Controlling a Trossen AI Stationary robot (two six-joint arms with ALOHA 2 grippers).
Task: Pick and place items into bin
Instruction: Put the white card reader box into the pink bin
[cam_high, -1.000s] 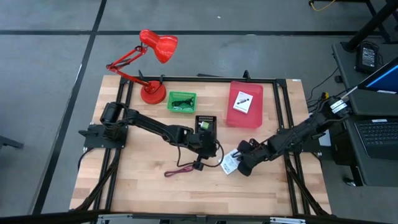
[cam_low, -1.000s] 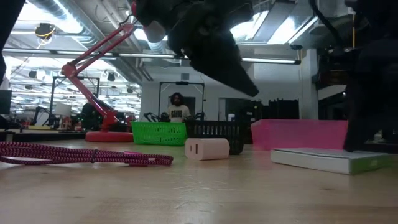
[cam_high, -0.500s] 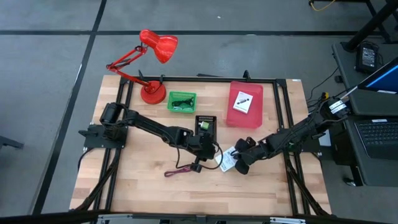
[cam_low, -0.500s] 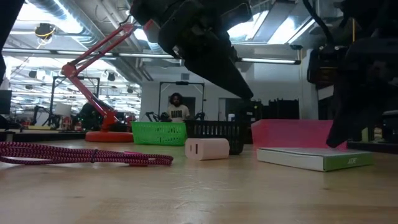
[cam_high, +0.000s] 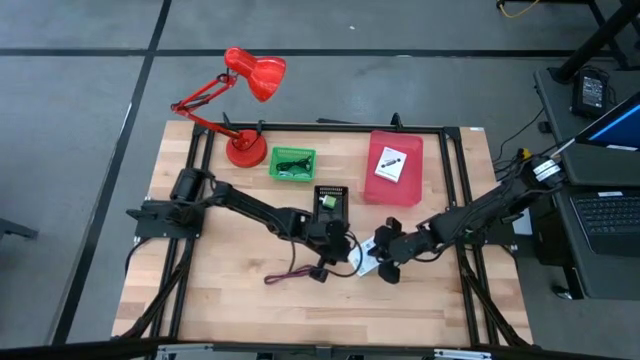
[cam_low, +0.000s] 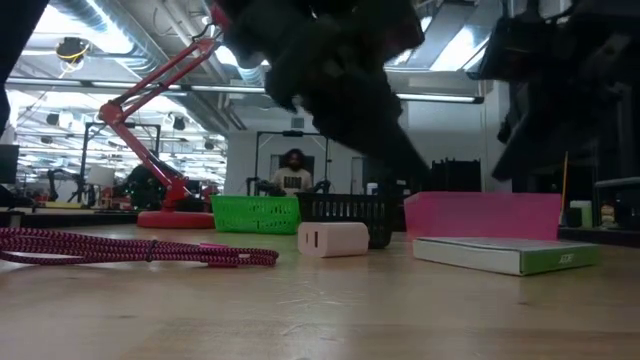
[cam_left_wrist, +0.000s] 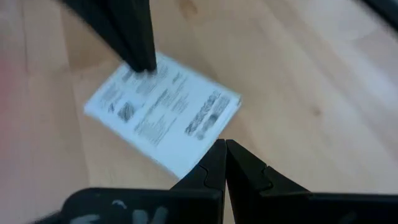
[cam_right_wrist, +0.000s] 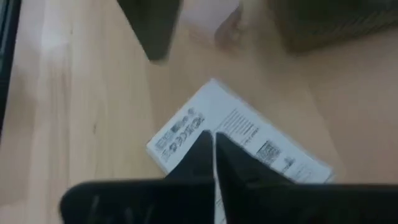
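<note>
A flat white printed packet (cam_high: 366, 264) (cam_low: 505, 254) lies flat on the wooden table, and both grippers hover over it. My left gripper (cam_left_wrist: 225, 147) (cam_high: 348, 256) is shut, its tips above one edge of the packet (cam_left_wrist: 165, 115). My right gripper (cam_right_wrist: 213, 140) (cam_high: 378, 257) is shut above the same packet (cam_right_wrist: 249, 134), coming from the table's right. A maroon cord (cam_high: 288, 273) (cam_low: 140, 248) and a small white cube (cam_low: 333, 238) rest on the table to the left. A second white packet (cam_high: 389, 163) lies in the pink bin (cam_high: 405, 185).
A green bin (cam_high: 292, 163) and a black bin (cam_high: 330, 200) stand behind the left gripper, with the red desk lamp (cam_high: 245, 110) at the far left. A black frame (cam_high: 455, 200) rims the table. Bare wood lies toward the near edge. A person (cam_low: 292, 172) is in the room behind.
My right gripper has moved toward the table's left and risen off the packet, which slid a little leftward and now lies flat. My left gripper has shifted slightly toward the near edge and the packet.
</note>
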